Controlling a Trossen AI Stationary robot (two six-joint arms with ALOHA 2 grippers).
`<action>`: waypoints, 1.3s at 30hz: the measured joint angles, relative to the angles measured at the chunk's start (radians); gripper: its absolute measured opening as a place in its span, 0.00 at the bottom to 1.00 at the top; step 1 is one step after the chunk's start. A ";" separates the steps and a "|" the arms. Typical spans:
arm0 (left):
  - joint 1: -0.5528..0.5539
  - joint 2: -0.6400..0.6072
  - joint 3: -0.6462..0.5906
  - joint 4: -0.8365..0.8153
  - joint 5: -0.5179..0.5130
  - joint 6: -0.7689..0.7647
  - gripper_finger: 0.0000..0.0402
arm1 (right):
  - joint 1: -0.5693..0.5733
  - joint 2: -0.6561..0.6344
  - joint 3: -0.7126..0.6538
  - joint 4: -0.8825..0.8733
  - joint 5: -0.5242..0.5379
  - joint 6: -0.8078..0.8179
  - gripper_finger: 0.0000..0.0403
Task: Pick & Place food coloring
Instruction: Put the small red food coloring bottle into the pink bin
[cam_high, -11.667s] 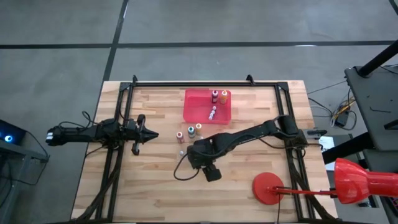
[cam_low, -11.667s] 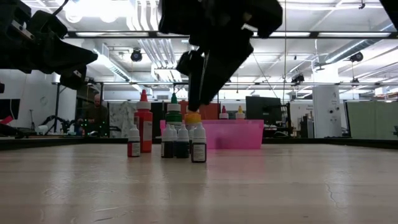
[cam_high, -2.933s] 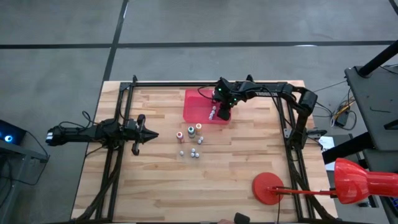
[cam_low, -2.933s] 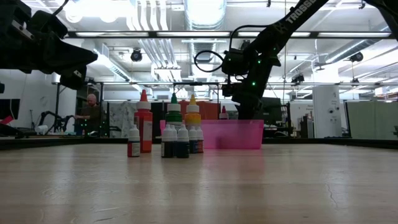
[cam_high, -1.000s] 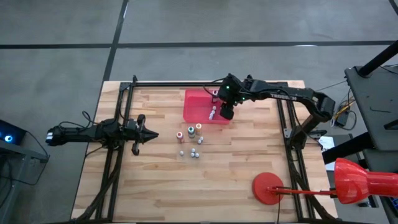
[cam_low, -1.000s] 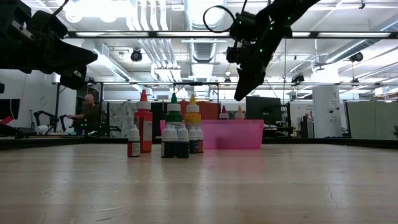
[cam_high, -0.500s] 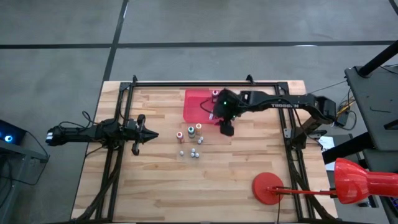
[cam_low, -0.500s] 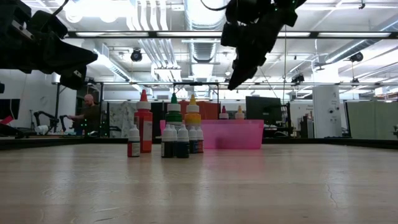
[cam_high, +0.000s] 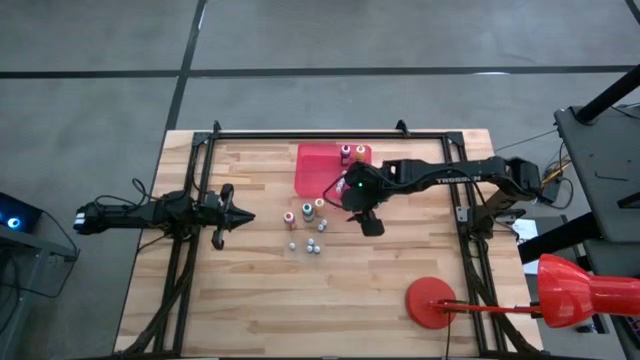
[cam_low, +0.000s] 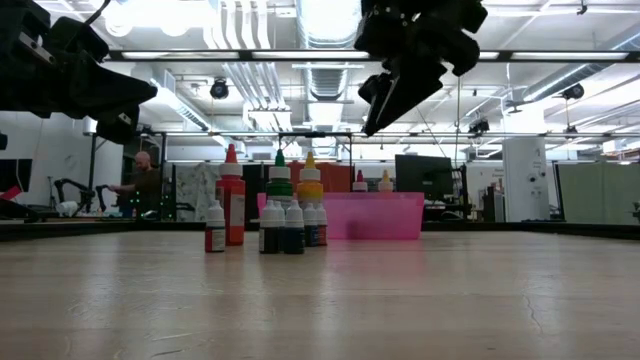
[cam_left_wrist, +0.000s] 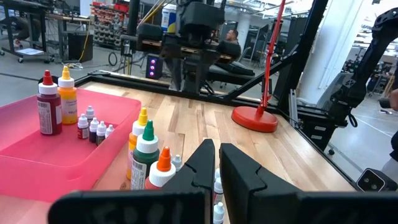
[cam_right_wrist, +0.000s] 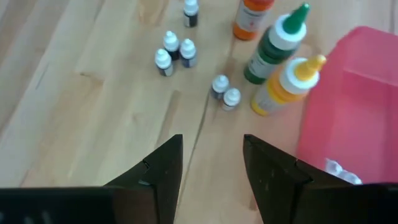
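The food coloring stands in two groups. On the wood, a red (cam_high: 290, 217), a green (cam_high: 307, 211) and a yellow bottle (cam_high: 319, 205) stand upright with several tiny bottles (cam_high: 314, 247) beside them. More bottles (cam_high: 346, 153) stand in the red tray (cam_high: 318, 172). My right gripper (cam_high: 370, 222) hangs open and empty, high above the table just right of the loose group; its wrist view shows the green bottle (cam_right_wrist: 273, 43) and tiny bottles (cam_right_wrist: 225, 91) ahead of the fingers. My left gripper (cam_high: 245, 215) waits shut at the left.
A stand with a round red base (cam_high: 432, 300) is at the near right. Black frame rails (cam_high: 330, 133) run along the table's far, left and right sides. Bare wood lies near the front edge. A person (cam_low: 148, 170) is in the room behind.
My right gripper has swung from above the tray's right part toward the table's near edge, ending beside the loose bottles, and has rolled about its own axis. It stays open and empty. No bottle has moved.
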 joint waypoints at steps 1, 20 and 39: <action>0.000 0.000 0.000 0.000 0.000 0.000 0.00 | 0.006 0.000 0.000 0.003 0.000 0.010 0.40; 0.000 0.000 0.000 0.000 0.000 0.000 0.00 | 0.052 0.183 0.190 -0.017 0.008 0.087 0.40; 0.000 0.000 0.000 0.000 0.000 0.000 0.00 | 0.034 0.340 0.247 -0.044 0.010 -0.101 0.40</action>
